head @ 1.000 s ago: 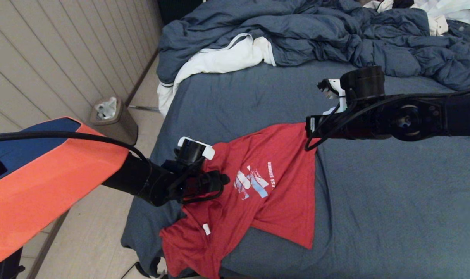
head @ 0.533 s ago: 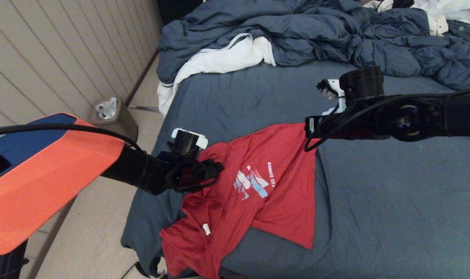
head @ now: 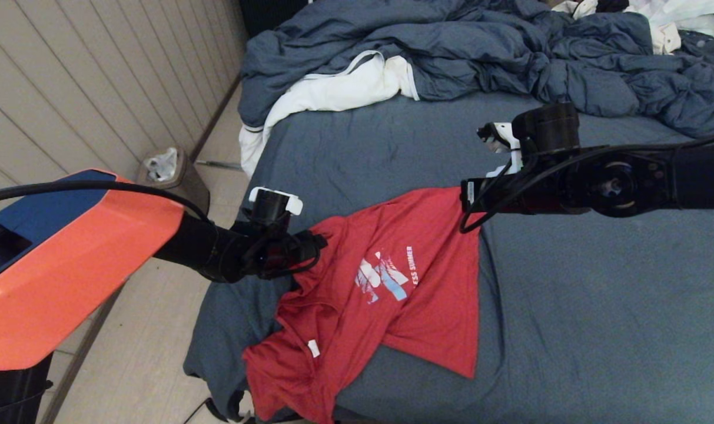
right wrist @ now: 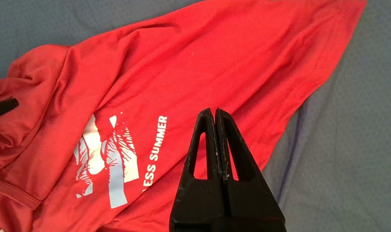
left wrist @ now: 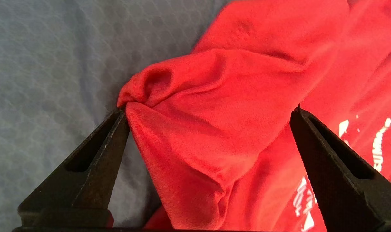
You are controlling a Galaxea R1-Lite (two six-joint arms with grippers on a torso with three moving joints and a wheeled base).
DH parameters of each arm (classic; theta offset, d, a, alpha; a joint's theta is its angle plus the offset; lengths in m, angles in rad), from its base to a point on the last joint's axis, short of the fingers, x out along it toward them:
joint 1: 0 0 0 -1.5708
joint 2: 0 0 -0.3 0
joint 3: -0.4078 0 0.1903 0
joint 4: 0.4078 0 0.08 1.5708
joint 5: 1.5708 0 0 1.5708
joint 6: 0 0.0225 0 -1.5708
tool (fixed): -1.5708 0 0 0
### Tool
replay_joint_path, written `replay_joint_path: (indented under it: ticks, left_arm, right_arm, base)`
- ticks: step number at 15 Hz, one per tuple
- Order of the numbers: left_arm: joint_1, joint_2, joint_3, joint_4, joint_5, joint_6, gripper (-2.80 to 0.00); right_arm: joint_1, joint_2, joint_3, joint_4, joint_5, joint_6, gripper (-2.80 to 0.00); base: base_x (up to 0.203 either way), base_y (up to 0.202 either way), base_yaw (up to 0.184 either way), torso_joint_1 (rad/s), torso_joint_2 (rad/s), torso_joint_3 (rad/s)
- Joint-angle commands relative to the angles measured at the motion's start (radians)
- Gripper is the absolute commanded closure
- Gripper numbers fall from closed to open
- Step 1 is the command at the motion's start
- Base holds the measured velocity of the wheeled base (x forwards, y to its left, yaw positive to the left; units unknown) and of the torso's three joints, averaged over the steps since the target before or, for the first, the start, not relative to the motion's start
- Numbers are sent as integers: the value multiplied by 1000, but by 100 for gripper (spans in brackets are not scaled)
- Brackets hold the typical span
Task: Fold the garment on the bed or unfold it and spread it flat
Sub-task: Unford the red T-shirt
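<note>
Our left gripper (left wrist: 208,116) gapes wide around a bunched fold of the garment (head: 392,282), one fingertip seemingly touching it. Our right gripper (right wrist: 215,112) hangs clenched and empty above the bed (head: 598,306).

A lived-in bedroom in a home

A large bed (head: 557,306) with a slate-blue fitted sheet carries a rumpled blue duvet (head: 480,53) and a white cloth (head: 339,88); beside it run a pale panelled wall (head: 86,88), a light floor (head: 139,353) and a small lined waste bin (head: 171,176).
</note>
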Motion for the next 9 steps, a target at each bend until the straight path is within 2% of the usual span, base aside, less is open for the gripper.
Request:
replay_joint_path:
  ticks: [1, 3, 6, 9]
  left_arm:
    - [1, 13, -13, -1, 2, -3, -280]
    - [1, 30, -76, 16, 2, -3, -280]
    - [-11, 67, -198, 124, 0, -10, -280]
    - [-12, 88, -193, 129, 0, -11, -280]
  right_arm:
    - [0, 3, 0, 0, 0, 0, 0]
    - [3, 2, 3, 0, 0, 0, 0]
    - [2, 2, 2, 0, 0, 0, 0]
    - [2, 3, 2, 0, 0, 0, 0]
  base:
    - [0, 0, 0, 0, 0, 0]
    - [0, 0, 0, 0, 0, 0]
    - [0, 0, 0, 0, 0, 0]
    - [0, 0, 0, 0, 0, 0]
